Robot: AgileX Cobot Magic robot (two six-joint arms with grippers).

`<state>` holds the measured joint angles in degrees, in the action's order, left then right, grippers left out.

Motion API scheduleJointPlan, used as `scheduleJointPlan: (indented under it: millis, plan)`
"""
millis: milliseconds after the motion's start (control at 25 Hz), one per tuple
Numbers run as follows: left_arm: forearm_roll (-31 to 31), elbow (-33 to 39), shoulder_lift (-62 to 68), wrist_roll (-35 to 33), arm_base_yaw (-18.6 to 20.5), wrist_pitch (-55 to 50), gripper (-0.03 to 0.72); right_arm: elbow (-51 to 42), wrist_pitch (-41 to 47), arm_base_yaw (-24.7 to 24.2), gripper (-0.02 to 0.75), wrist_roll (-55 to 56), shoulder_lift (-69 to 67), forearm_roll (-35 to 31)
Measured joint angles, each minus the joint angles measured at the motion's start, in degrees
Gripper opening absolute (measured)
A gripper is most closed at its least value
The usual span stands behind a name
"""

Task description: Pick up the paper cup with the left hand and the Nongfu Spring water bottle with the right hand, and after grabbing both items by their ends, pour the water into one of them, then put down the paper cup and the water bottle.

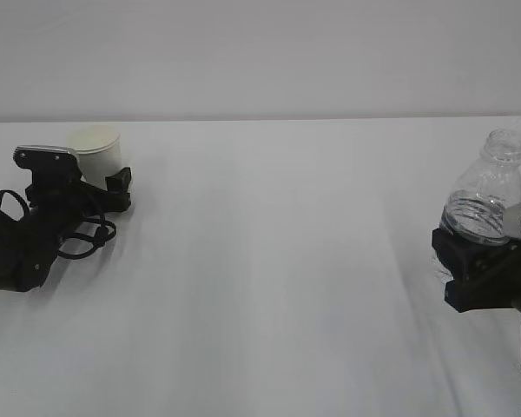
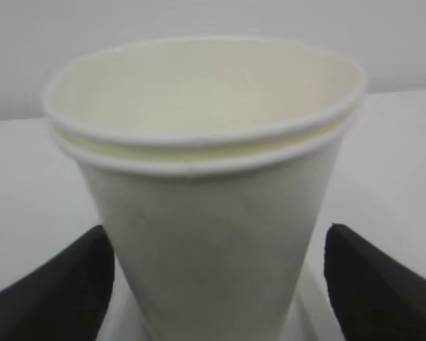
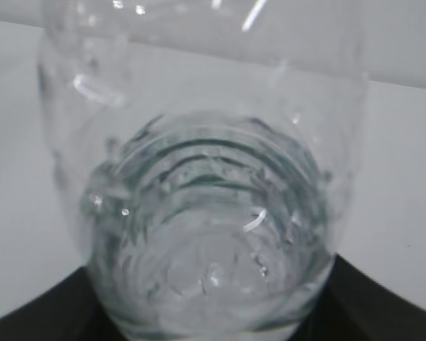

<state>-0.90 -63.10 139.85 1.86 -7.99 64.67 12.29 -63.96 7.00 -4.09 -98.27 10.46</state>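
While your left hand (image 1: 113, 187) stands wide open around the paper cup (image 1: 97, 149) at far left, your right hand (image 1: 469, 261) clasps the upright Nongfu Spring water bottle (image 1: 486, 195) at far right.

A: What's behind everything?

B: Plain pale grey wall (image 1: 260, 52), no windows, no marks. Meets the table along a straight edge across the upper part of the exterior view.

A: Table?

B: White table (image 1: 269, 261), fills the rest of the frame, w/ faint creases, maybe a cloth, can't tell.

A: Light?

B: Soft & even, only weak shadows. Pic's hazy, so no fine detail. Floor isn't in view.
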Motion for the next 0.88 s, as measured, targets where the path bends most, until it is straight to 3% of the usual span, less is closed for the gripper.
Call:
scheduleJointPlan:
  millis: [880]
  plan:
    - [0.90, -6.39, 3.14, 0.00, 0.36, 0.77, 0.691, 0.00, 0.00, 0.00, 0.429, 0.00, 0.00, 0.24]
